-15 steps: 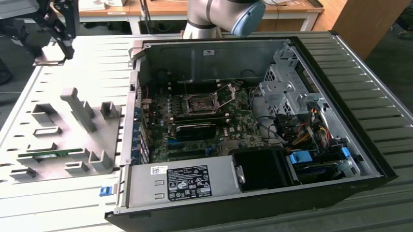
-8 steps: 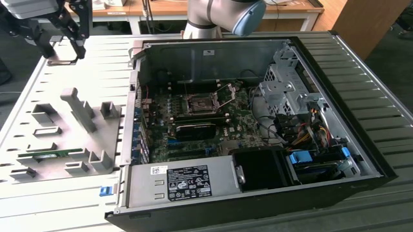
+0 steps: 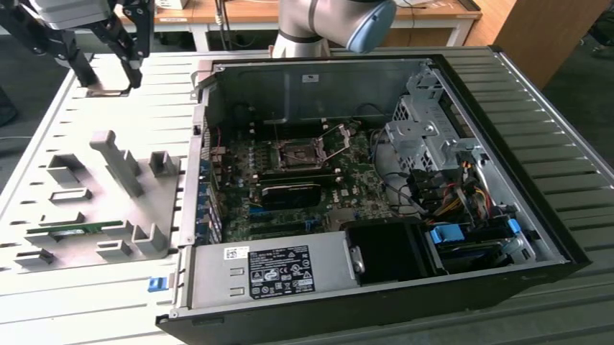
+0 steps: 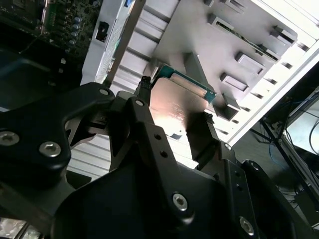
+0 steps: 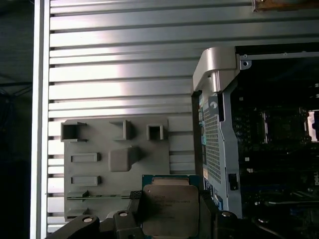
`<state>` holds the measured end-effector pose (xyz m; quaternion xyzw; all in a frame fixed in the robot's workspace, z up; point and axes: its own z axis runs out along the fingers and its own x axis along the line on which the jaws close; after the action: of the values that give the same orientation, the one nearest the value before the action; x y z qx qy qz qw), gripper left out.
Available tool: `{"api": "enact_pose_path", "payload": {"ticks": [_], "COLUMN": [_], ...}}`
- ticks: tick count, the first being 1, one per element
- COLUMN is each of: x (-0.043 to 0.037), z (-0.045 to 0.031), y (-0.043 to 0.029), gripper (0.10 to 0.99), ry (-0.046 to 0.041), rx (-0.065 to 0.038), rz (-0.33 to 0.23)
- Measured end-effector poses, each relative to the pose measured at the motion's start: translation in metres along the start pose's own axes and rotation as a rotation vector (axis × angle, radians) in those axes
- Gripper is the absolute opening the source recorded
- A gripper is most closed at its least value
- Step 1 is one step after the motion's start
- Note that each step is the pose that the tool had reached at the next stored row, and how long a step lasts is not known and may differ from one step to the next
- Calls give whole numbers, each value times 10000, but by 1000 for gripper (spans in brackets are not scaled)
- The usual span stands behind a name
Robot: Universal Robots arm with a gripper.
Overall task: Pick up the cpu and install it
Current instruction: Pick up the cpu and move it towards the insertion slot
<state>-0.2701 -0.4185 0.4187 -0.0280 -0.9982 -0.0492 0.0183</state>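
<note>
The cpu (image 5: 171,214), probably light and stiff, slick-topped with a fragile underside, is best gripped by its thin edges, as the pincer (image 5: 171,198) clamps it now, with the grey tray (image 5: 149,174) below the pincer and the open case (image 5: 212,144) beside it.

Shiny metal cpu (image 5: 170,213), matt black hand (image 4: 175,99)

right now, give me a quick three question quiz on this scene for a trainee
1. True or false: the end effector grips the chip.
2. In the exterior view the end effector is: A) over the table, on the exterior view's left of the computer case; B) inside the case; C) below the table.
3. Which green part lies in the grey holder?
Key: 1 true; 2 A; 3 the memory stick.
</note>
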Motion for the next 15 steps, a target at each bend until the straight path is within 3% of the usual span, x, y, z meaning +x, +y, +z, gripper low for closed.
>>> {"api": "enact_pose_path", "payload": {"ticks": [7,15], "x": [-142,-369], "z": [9,13], "y": [7,19], "gripper": [541,541], "ry": [0,0], "rx": [0,0], "rz": [0,1]}}
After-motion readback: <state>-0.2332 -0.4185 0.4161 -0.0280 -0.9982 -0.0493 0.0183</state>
